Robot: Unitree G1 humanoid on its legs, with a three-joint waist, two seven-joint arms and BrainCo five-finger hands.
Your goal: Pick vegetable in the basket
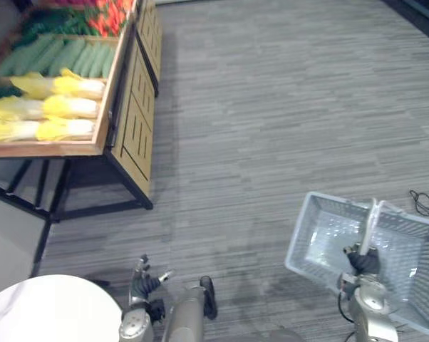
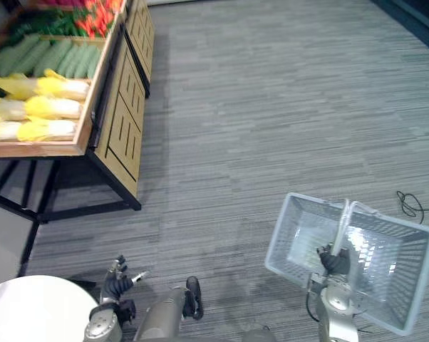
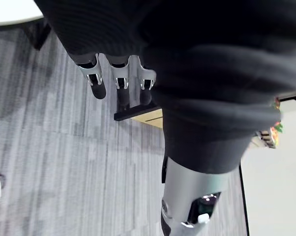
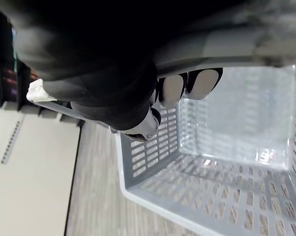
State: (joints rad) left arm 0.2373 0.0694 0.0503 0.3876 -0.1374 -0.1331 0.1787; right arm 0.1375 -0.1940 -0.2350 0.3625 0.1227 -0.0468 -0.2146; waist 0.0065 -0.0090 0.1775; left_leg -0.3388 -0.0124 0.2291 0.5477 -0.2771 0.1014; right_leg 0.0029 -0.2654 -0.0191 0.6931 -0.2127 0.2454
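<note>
A grey plastic basket (image 1: 306, 235) hangs over the floor at the lower right, with nothing inside it. My right hand (image 1: 363, 262) is shut on its upright handle (image 1: 371, 221); the right wrist view shows the fingers (image 4: 187, 86) curled round the bar above the slotted basket wall (image 4: 212, 196). Vegetables lie on a wooden stand (image 1: 140, 121) at the upper left: yellow-white cabbages (image 1: 54, 107), green cucumbers (image 1: 65, 57) and red peppers (image 1: 111, 18). My left hand (image 1: 145, 285) is low at the lower left, far from the stand, its fingers (image 3: 121, 81) straight and holding nothing.
A round white table (image 1: 50, 310) sits at the lower left corner, close beside my left hand. The stand rests on black metal legs (image 1: 93, 206). Grey striped carpet (image 1: 271, 107) covers the wide floor between the stand and the basket.
</note>
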